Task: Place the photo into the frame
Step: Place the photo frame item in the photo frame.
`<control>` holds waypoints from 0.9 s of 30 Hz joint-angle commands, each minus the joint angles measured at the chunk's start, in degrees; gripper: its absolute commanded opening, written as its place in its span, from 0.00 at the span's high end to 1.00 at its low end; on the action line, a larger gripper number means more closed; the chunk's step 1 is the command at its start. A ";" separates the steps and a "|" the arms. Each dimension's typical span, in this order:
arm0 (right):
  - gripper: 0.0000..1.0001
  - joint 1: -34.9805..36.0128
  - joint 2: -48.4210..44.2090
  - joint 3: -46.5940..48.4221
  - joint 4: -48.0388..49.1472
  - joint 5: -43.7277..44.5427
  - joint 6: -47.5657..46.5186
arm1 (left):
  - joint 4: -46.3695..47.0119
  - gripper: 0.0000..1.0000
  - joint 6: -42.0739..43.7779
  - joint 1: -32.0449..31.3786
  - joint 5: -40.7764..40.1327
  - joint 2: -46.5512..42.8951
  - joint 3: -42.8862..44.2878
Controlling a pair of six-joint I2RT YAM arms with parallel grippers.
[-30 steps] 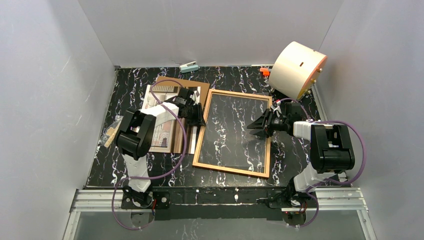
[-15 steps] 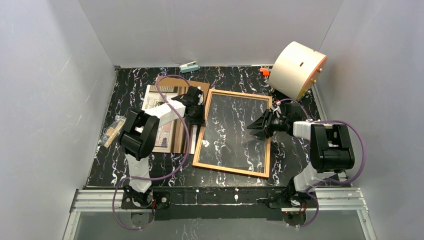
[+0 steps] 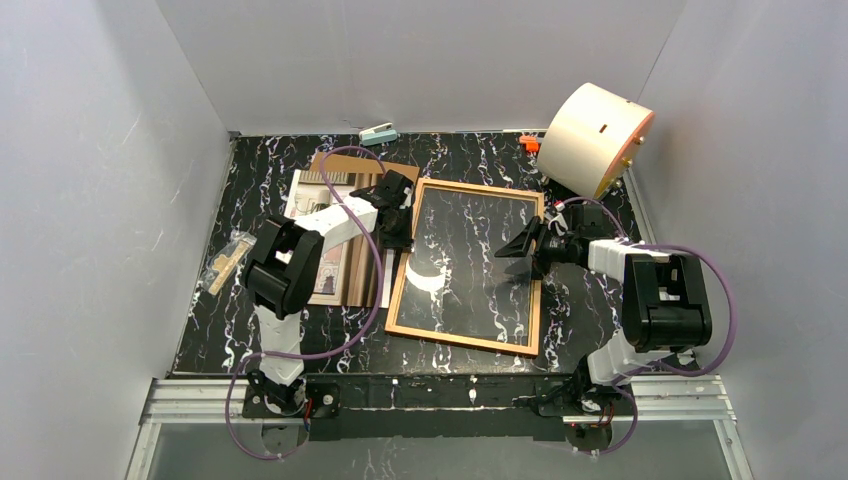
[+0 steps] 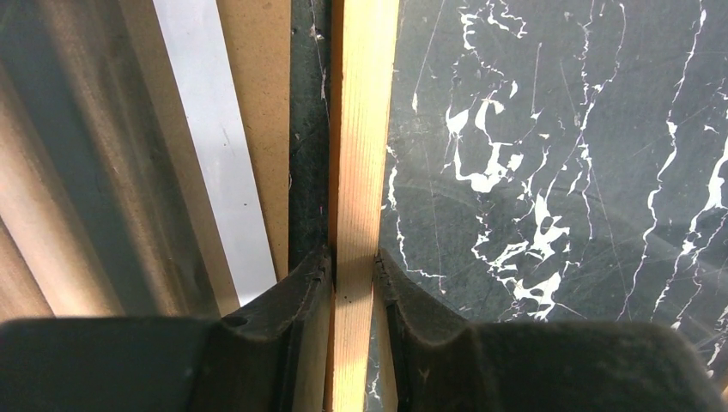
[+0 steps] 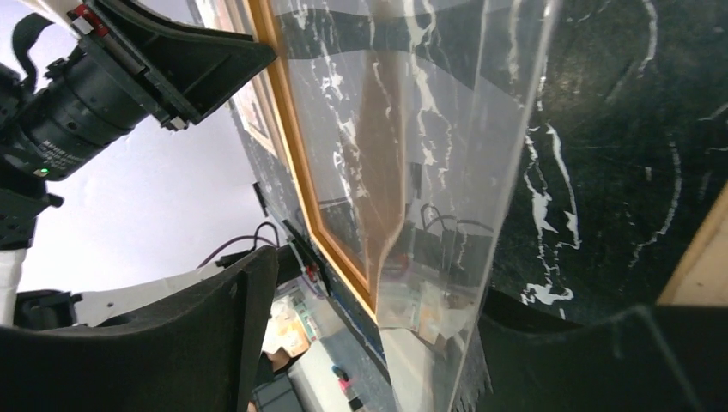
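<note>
Clamping the frame (image 4: 365,129) by its left rail, my left gripper (image 4: 352,268) sits with one finger on each side of the orange-brown wood, closed onto it. I judge that rail stiff and light, so a pinch across its narrow width is a fair hold. My right gripper (image 5: 386,292) stands with its jaws wide apart and the clear sheet (image 5: 412,129) tilted up between them; nothing is pinched there.

The photo (image 3: 305,195) lies print-up on the brown backing board (image 3: 352,285), just left of the frame and partly under my left arm. It is thin paper: light, limp, easy to crease, and probably slick on the board. I would take it at a free edge or corner, not in the middle. Its long axis runs from the near side of the table (image 3: 260,160) to the far side, roughly along the frame's left rail. The frame's long axis lies likewise, skewed a little.
</note>
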 commanded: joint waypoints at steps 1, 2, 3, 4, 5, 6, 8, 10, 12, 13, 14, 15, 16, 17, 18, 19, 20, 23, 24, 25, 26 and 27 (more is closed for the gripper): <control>0.30 -0.04 -2.65 2.95 -6.82 4.64 -3.14 | -5.72 0.85 1.31 0.62 -7.83 4.32 -2.36; 0.28 -0.11 -2.72 3.38 -8.40 6.27 -3.53 | -5.68 0.85 1.08 0.63 -7.63 4.26 -2.43; 0.28 -0.13 -2.80 3.44 -9.11 7.43 -3.61 | -5.63 0.85 0.93 0.62 -7.39 4.21 -2.50; 0.27 -0.13 -2.99 3.37 -9.43 8.21 -3.51 | -5.47 0.85 0.80 0.62 -7.10 4.11 -2.55; 0.27 -0.13 -3.04 3.28 -9.72 8.94 -3.45 | -5.32 0.84 0.70 0.62 -6.71 4.00 -2.61; 0.27 -0.13 -3.19 3.17 -9.80 9.43 -3.55 | -5.32 0.84 0.65 0.62 -6.18 3.89 -2.58; 0.26 -0.18 -3.54 3.14 -10.62 10.55 -4.24 | -5.27 0.84 0.68 0.62 -5.80 3.66 -2.46; 0.25 -0.37 -4.36 3.07 -11.63 12.87 -5.25 | -5.30 0.84 0.69 0.62 -5.56 3.44 -2.28; 0.23 -0.65 -5.10 3.05 -12.82 15.24 -6.02 | -5.27 0.84 0.65 0.62 -5.15 3.19 -2.23; 0.23 -0.76 -5.46 3.10 -13.79 16.43 -6.45 | -5.29 0.84 0.69 0.62 -4.97 3.06 -2.28; 0.23 -0.86 -5.84 3.14 -14.60 17.65 -6.89 | -5.27 0.83 0.69 0.62 -4.78 2.93 -2.21; 0.23 -1.00 -6.22 3.14 -15.23 18.69 -7.26 | -5.28 0.83 0.69 0.62 -4.60 2.75 -2.19; 0.23 -1.09 -6.78 3.07 -15.94 20.09 -7.57 | -5.27 0.83 0.69 0.62 -4.39 2.58 -2.18; 0.23 -1.22 -7.40 2.99 -16.59 21.30 -7.78 | -5.27 0.82 0.69 0.62 -4.28 2.22 -2.18; 0.23 -1.30 -8.07 2.83 -17.08 22.41 -8.02 | -5.31 0.82 0.69 0.62 -4.09 1.94 -2.09; 0.23 -1.36 -8.96 2.68 -17.62 23.61 -8.20 | -5.37 0.81 0.77 0.62 -3.80 1.58 -2.04; 0.23 -1.36 -9.70 2.48 -18.02 24.44 -8.49 | -5.36 0.80 0.92 0.62 -3.52 1.31 -1.94; 0.23 -1.32 -12.31 1.97 -18.94 26.61 -9.52 | -5.94 0.76 1.35 0.62 -2.68 0.39 -1.11; 0.23 -1.31 -13.03 1.92 -19.48 27.79 -9.69 | -6.04 0.74 1.39 0.62 -2.40 0.05 -0.87; 0.23 -1.31 -13.69 1.91 -19.89 28.74 -9.95 | -6.17 0.71 1.39 0.62 -2.05 -0.38 -0.54; 0.23 -1.31 -14.29 1.91 -20.36 29.60 -10.04 | -6.30 0.69 1.39 0.62 -1.50 -0.82 -0.28; 0.23 -1.34 -14.80 1.99 -20.74 30.54 -10.23 | -6.31 0.67 1.33 0.62 -0.97 -1.32 0.07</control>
